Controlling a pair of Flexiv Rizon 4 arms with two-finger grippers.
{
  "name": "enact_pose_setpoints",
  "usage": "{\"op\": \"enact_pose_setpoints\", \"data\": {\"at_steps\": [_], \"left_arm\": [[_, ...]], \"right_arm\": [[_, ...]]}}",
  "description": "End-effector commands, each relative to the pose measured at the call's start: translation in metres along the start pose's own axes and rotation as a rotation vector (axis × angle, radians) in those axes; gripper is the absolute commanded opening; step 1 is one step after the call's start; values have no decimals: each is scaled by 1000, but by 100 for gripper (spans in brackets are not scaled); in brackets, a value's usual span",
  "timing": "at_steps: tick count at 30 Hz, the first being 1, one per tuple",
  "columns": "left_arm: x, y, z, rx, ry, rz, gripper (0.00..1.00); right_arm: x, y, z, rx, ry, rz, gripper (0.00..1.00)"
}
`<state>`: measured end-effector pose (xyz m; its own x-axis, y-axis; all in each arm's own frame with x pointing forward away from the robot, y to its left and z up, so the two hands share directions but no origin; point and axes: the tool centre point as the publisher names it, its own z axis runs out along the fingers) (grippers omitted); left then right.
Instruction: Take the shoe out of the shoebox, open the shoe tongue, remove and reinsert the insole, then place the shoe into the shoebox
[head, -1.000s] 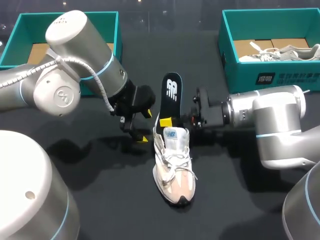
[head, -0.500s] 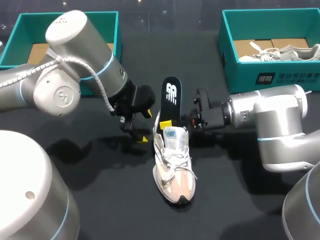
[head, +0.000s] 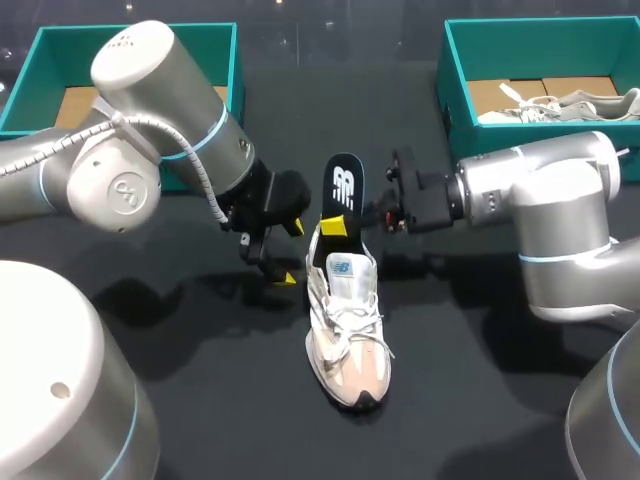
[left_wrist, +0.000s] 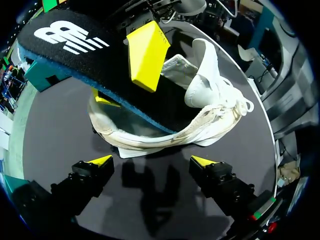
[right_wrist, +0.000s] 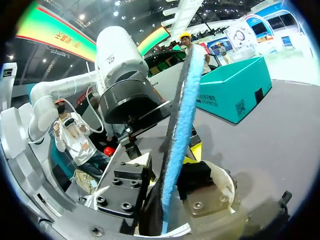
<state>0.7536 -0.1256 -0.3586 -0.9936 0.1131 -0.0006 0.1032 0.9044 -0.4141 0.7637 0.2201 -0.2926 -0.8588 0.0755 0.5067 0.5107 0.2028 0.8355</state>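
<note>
Head view | right tool (head: 340, 222) grips insole (head: 343, 180) | left tool (head: 292, 253) spread beside shoe (head: 347, 330)

The insole (right_wrist: 177, 130) is standing on edge, showing its blue underside and black face. The right gripper (right_wrist: 167, 191) is clamping it, with one finger pressing each face. The shoe (right_wrist: 232, 186) is curving its pale collar just beneath the insole. The left arm (right_wrist: 120, 70) is hanging just beyond the insole, and a teal shoebox (right_wrist: 232, 90) is sitting farther behind it.
</note>
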Motion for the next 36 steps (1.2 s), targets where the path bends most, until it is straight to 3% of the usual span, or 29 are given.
{"op": "enact_pose_setpoints", "data": {"at_steps": [1,8,17,20,23,24,33,36], "left_arm": [[1,1,0,1,0,1,100],[1,1,0,1,0,1,100],[1,1,0,1,0,1,100],[1,1,0,1,0,1,100],[1,1,0,1,0,1,100],[1,1,0,1,0,1,100],[1,1,0,1,0,1,100],[1,1,0,1,0,1,100]], "right_arm": [[-5,-2,0,13,14,22,0],[-9,-23,8,44,38,119,0],[1,-50,12,56,42,197,0],[4,-47,12,55,39,189,0],[6,-39,10,57,32,158,38],[7,-36,10,62,30,147,42],[5,-14,-4,86,3,71,38],[1,-12,-10,73,-3,65,31]]}}
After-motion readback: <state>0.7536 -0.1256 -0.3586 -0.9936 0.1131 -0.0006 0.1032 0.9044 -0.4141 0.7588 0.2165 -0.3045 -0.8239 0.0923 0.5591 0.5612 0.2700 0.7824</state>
